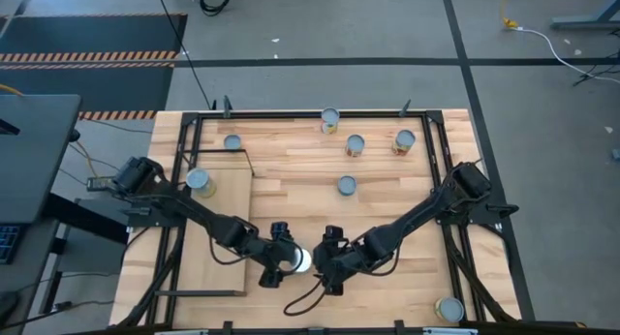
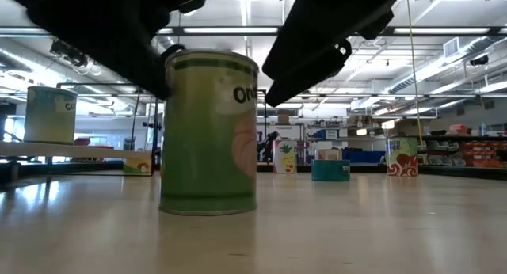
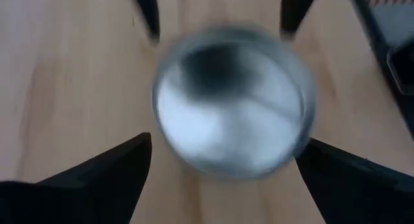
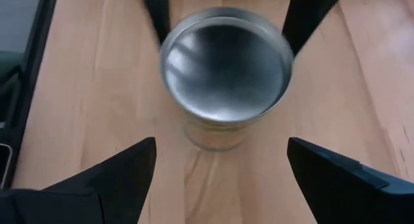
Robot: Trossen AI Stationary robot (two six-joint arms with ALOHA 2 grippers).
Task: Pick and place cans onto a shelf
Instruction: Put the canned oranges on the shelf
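1. From the high view we see both arms reaching in to the table's near middle, where the left gripper (image 1: 288, 260) and the right gripper (image 1: 327, 259) meet around one silvery-topped can (image 1: 300, 259). The shelf (image 1: 224, 219), the pale board on the left, already carries a can (image 1: 201, 182) at its far end; other cans stand well apart across the tabletop (image 1: 387, 209), one near the right front corner.

2. In the low view the green-labelled can (image 2: 208, 133) stands upright on the wood, flat on its base, with dark arm parts above it on both sides. The left arm is on the left, the right arm on the right.

3. The left wrist view looks down on the can's top (image 3: 233, 111) lying between the left gripper's own fingers (image 3: 103, 175), which stand wide apart and clear of its wall.

4. The right wrist view shows the same can (image 4: 223, 72) just ahead of the right gripper's spread fingers (image 4: 110, 175), not between them; nothing is held.

5. We judge the step to be the approach to a pick, not yet a grasp. Next, one gripper should close on the can's sides while the other draws back, then lift and carry it left onto the shelf.
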